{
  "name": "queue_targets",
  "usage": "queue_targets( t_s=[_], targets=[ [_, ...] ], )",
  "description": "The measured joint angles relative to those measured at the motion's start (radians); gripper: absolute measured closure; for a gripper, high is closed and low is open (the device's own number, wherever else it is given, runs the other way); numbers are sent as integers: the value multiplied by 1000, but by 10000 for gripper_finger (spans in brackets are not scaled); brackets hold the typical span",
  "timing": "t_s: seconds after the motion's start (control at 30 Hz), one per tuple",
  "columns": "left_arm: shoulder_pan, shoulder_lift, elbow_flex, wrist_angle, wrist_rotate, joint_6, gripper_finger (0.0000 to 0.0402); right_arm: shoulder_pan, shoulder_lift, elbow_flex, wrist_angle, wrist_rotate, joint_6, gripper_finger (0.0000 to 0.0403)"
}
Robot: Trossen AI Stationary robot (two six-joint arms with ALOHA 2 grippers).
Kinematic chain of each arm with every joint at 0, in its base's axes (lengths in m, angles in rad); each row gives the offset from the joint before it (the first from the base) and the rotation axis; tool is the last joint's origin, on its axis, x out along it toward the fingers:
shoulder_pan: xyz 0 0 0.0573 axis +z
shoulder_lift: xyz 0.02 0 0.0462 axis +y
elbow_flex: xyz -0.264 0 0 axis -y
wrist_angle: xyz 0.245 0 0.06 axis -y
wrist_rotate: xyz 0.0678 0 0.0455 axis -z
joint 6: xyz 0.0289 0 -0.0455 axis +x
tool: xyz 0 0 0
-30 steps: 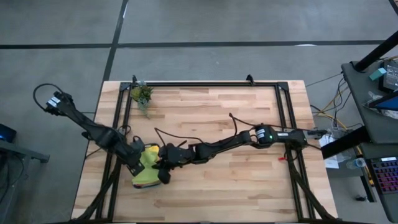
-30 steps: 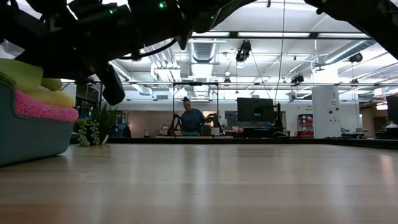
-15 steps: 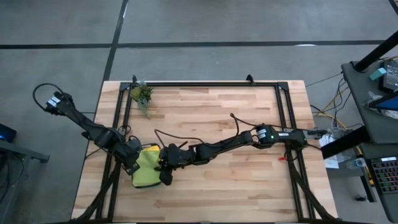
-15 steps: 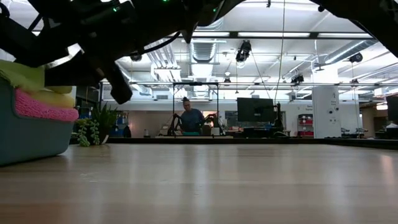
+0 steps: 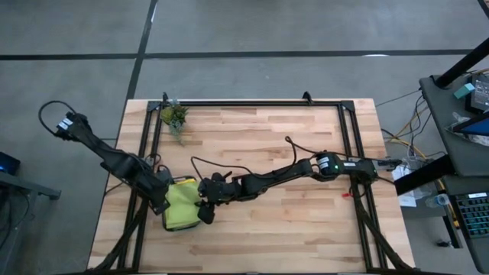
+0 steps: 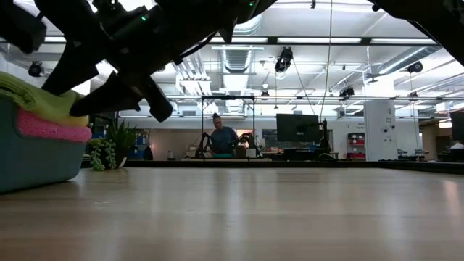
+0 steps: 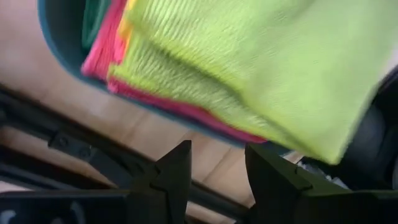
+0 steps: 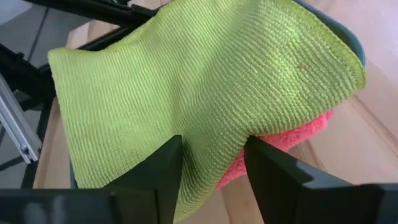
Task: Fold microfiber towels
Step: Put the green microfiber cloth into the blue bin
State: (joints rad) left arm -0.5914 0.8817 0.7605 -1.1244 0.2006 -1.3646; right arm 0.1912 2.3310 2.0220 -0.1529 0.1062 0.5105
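Note:
A teal tray (image 5: 174, 226) near the table's left front holds a stack of folded microfiber towels. A lime green towel (image 5: 183, 206) lies on top, over a pink one (image 8: 292, 134) and others whose edges show (image 7: 106, 43). In the low view the lime towel (image 6: 32, 98) and the pink one (image 6: 51, 125) rise above the tray wall (image 6: 36, 159). My left gripper (image 7: 217, 152) is open over the tray's left edge. My right gripper (image 8: 211, 146) is open at the tray's right side, slanting down toward the lime towel (image 8: 186, 81). Neither holds anything.
A small potted plant (image 5: 174, 116) stands at the far left of the wooden table. The black frame rails (image 5: 145, 153) run along the table's left, far and right edges. A black cable (image 5: 229, 162) attached to my right arm loops beside it mid-table. Bare wood stretches to the right of the tray.
Both grippers have opened and let go of the lime green towel. It now lies spread over the top of the stack and covers most of the yellow towel that showed before. My right gripper has tipped its fingers up a little, away from the towel.

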Motion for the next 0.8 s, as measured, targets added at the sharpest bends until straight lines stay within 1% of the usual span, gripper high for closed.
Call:
queue_targets(
  t_s=[0.07,0.2,0.27,0.37,0.5,0.6,0.67,0.8],
  targets=[
    [0,2,38,-12,-48,13,267,-1,0,0,0,-1,1,236],
    [0,13,103,0,-186,56,267,1,0,17,3,-1,-11,224],
    [0,28,114,19,-248,74,267,3,0,26,5,-1,-29,216],
    [0,65,108,40,-279,95,267,3,0,34,1,-1,-40,204],
    [0,142,95,22,-281,91,267,3,0,34,-11,-1,-40,191],
    [0,201,95,-30,-254,88,267,3,0,34,-28,0,-40,184],
    [0,242,96,-62,-224,88,267,3,0,34,-34,0,-40,180],
    [0,315,96,-166,-120,89,267,3,-1,34,-58,0,-40,175]
  ],
)
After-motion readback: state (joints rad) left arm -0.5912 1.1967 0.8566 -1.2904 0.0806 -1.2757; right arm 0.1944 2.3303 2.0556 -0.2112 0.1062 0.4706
